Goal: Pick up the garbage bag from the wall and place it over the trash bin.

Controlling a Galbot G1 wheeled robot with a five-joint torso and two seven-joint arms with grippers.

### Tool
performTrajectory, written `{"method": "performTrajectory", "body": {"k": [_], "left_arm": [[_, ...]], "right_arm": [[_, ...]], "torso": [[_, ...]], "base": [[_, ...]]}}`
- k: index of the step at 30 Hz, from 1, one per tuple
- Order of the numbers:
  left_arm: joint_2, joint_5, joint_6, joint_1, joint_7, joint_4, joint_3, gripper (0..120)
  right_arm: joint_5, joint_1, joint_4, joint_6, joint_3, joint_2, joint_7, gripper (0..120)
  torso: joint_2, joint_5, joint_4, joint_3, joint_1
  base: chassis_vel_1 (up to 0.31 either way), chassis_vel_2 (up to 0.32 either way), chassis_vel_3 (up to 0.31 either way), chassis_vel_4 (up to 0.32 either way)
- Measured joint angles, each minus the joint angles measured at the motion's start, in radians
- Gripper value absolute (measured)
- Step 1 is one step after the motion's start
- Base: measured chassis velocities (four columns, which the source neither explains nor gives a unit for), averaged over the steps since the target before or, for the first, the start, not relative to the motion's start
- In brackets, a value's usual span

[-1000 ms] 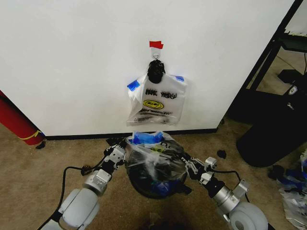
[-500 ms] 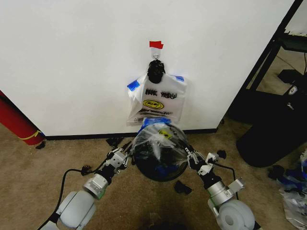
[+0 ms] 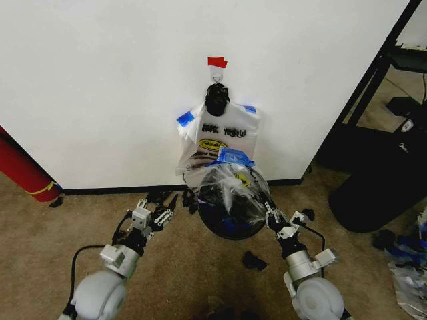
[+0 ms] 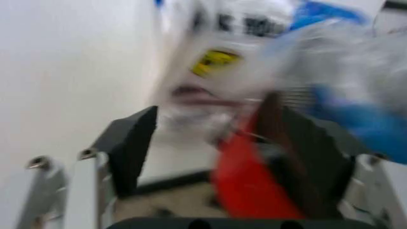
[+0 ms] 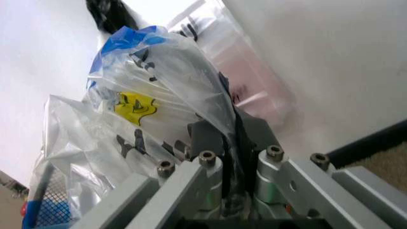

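Garbage bag (image 3: 230, 190): clear, yellow smiley, blue handles. Trash bin (image 4: 254, 191): black. Wall (image 3: 100, 87): white.

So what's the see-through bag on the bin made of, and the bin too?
The garbage bag looks like thin, glossy plastic film: you can see through it, it crinkles and catches light. The right gripper is shut on its edge. The trash bin looks like wire mesh, black in the head view, though that is a guess.
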Motion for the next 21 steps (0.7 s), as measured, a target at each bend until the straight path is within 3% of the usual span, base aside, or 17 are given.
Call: {"method": "performTrajectory", "body": {"k": [2,8,14,21], "left_arm": [[-0.029,-0.045,0.044,0.051,-0.024,-0.079,0.032,93],[-0.087,-0.045,0.106,0.120,-0.033,-0.177,0.089,99],[-0.071,0.056,0.100,0.130,0.044,-0.176,0.091,100],[-0.070,0.061,0.103,0.126,0.069,-0.176,0.101,94]], "right_arm": [[-0.027,0.002,-0.007,0.029,-0.003,0.005,-0.015,1],[-0.146,0.005,-0.019,0.128,-0.008,0.012,-0.065,1],[-0.290,0.002,-0.028,0.213,-0.008,0.014,-0.100,1],[-0.425,0.007,-0.053,0.287,-0.016,0.045,-0.096,1]], "torso": [[0.000,0.0001,0.0002,0.000,0.000],[0.000,0.0002,0.0001,0.000,0.000],[0.000,0.0001,-0.0001,0.000,0.000],[0.000,0.0001,-0.0001,0.000,0.000]], "base": [[0.000,0.000,0.000,0.000],[0.000,0.000,0.000,0.000],[0.000,0.000,0.000,0.000],[0.000,0.000,0.000,0.000]]}}
